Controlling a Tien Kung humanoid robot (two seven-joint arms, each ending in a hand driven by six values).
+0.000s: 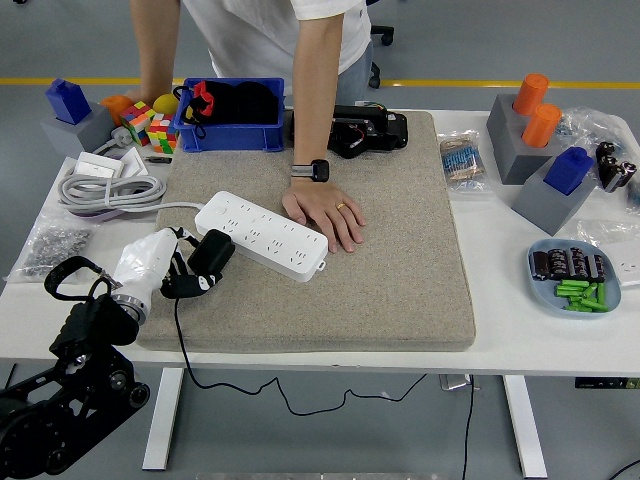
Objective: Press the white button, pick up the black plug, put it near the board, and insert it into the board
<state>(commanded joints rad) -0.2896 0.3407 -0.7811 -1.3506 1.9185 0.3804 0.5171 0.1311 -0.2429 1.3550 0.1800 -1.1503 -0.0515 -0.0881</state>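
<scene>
left hand [165, 268] grips black plug [209, 254] | plug beside board [262, 235] | person's hand [325, 215] steadies board

Robot's left arm [70, 375]: black, built of chunky jointed segments with rounded housings and a looped black cable beside the wrist. Left hand [150, 265]: white shell, dark fingers. Person beyond the power strip [262, 235]: white short-sleeved shirt, black wristwatch [310, 169], gold ring [341, 206].
</scene>
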